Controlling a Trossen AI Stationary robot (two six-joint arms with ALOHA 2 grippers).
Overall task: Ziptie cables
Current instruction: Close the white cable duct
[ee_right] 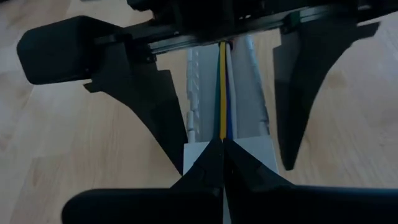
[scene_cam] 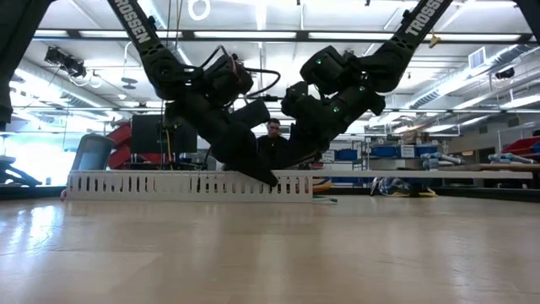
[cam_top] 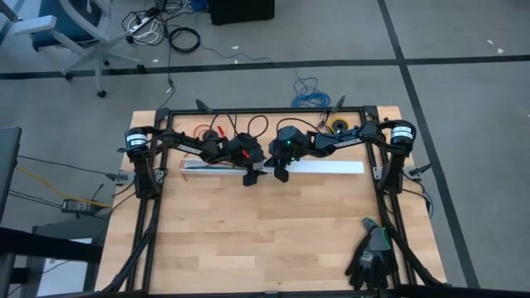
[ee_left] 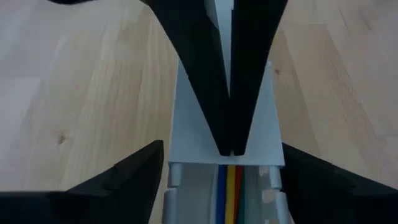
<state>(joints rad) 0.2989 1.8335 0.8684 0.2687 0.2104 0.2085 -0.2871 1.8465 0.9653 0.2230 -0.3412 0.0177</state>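
Cables [ee_right: 222, 93] lie in white channel [cam_top: 331, 168]; right gripper [ee_right: 222, 142] pinched shut.

A grey floor [cam_top: 464, 74] crossed by dark lines is seen around the table. An office chair [cam_top: 74, 33] and loose floor cables [cam_top: 161, 29] are placed beyond it.
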